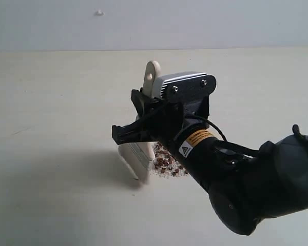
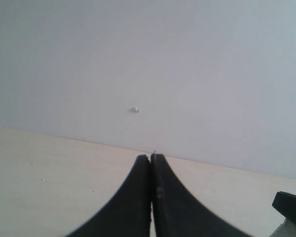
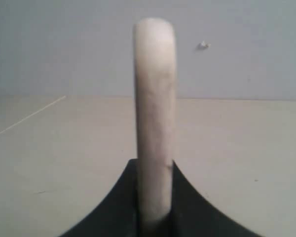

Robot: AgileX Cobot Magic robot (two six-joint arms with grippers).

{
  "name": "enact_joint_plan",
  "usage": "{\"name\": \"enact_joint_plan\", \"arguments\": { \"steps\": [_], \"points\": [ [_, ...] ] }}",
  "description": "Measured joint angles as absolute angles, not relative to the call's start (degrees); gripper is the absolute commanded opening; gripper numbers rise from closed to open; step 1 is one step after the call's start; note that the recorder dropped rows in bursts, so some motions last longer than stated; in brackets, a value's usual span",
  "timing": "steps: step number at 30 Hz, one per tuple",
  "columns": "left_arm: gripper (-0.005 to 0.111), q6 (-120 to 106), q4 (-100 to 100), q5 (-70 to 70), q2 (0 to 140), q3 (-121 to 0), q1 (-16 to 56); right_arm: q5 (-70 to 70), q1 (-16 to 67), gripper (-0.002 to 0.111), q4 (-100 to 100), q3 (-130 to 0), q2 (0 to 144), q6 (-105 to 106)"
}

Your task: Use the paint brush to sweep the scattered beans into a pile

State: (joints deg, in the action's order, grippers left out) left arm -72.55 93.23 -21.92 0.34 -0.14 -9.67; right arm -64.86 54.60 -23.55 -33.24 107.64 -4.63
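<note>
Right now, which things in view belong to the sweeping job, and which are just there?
In the job:
paint brush, held in the right gripper
beans, heaped beside its bristles
table they lie on

Not in it:
left gripper, fingers shut, empty
white speck on the wall

We see a pale cream desk (image 1: 51, 169). On it the beans (image 1: 167, 165) lie in one small heap, just beside the paint brush (image 1: 135, 155), whose bristle tips touch the surface.
</note>
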Motion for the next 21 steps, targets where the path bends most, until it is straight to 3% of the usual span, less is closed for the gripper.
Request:
{"name": "enact_joint_plan", "arguments": {
  "steps": [21],
  "points": [
    [0.0,-72.55,93.23,-21.92,0.34,-0.14,-9.67,-66.17,54.59,0.0,-30.93,-33.12,109.66,0.0]
  ]
}}
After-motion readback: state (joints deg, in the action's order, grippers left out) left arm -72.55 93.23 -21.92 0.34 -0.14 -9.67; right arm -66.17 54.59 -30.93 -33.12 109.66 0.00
